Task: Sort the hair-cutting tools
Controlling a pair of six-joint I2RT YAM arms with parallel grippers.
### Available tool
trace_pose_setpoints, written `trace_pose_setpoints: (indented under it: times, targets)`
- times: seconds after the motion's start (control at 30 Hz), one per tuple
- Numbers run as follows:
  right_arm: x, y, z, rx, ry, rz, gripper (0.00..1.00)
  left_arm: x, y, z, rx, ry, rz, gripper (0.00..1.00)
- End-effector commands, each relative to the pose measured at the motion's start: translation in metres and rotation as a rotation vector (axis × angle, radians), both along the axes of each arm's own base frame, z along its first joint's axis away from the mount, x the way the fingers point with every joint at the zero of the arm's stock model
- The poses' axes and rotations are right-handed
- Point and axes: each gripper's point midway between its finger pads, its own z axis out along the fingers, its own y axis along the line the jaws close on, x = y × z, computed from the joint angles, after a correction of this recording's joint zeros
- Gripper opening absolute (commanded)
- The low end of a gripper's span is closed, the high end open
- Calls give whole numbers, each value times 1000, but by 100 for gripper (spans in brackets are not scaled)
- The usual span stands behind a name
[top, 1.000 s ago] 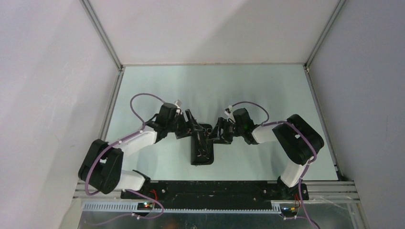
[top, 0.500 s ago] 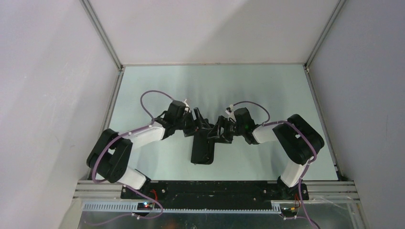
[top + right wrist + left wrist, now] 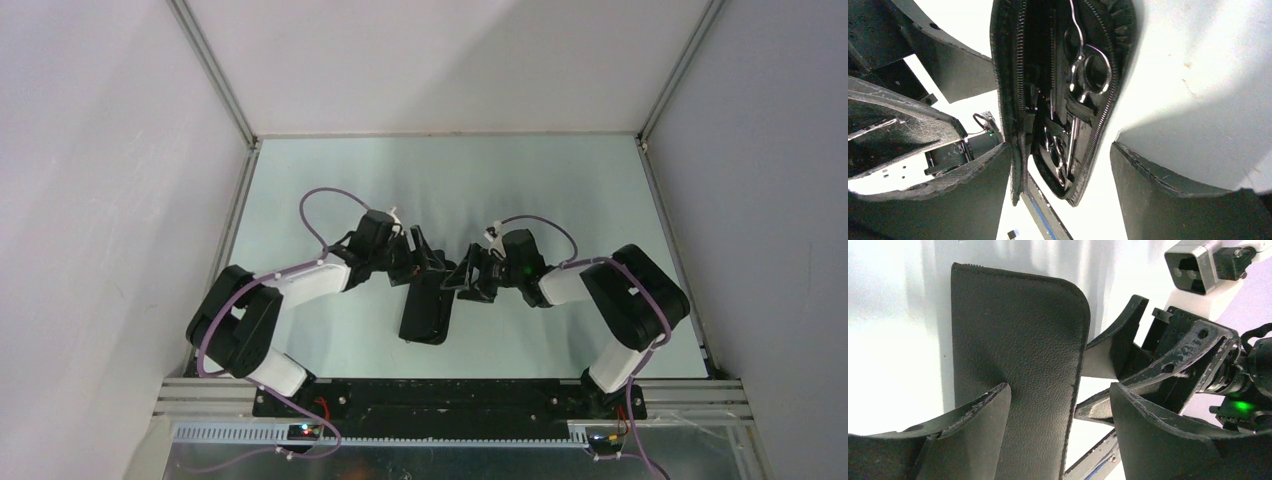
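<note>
From above, your left gripper (image 3: 432, 262) and right gripper (image 3: 463, 280) meet over the far end of the black case (image 3: 424, 318). A second ago the case lay open between them, with metal glinting inside. Now only its plain cover shows. The left arm has swung in. The right arm has eased back towards its own side. I judge that the flap has been folded partway over the tools.

In the left wrist view, your fingers are spread wide and pinch nothing. The leather cover runs under the left-hand finger (image 3: 973, 415). The cover's rounded edge lies in the gap between the two fingers. The right gripper sits just beyond that gap, close to the edge.

In the right wrist view, these fingers are also spread and hold nothing. The case stands edge-on in the gap, nearer the left-hand finger. It still gapes, and its zip (image 3: 1098, 130) is undone. Inside, the ring handles of the scissors (image 3: 1083, 55) show in silver towards the far end. A second pair (image 3: 1064, 150) lies level with the fingertips. I cannot make out the comb or the clips.

So the tools look stowed and the sorting seems nearly done. You would still need to press the flap down and close the zip.
</note>
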Motion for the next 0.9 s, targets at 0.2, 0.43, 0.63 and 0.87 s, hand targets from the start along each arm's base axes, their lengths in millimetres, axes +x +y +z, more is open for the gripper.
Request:
trace_pose_setpoints:
  times: [0.2,0.43,0.63,0.87]
  targets:
    - [1,-10,-2,-28,-12,-42,83,-1,-9,14,-4,-23,-14,77]
    - [4,-5,-14,-86,12,-77,91,-5,-17,7,-1,-7,-33,75]
    - [7,-11,-35,-200,48,-114,81,-5,-19,10,-3,-13,-34,75]
    - [-5,-23,-63,-295,112,-112,64,-5,-19,21,-20,-34,-26,75]
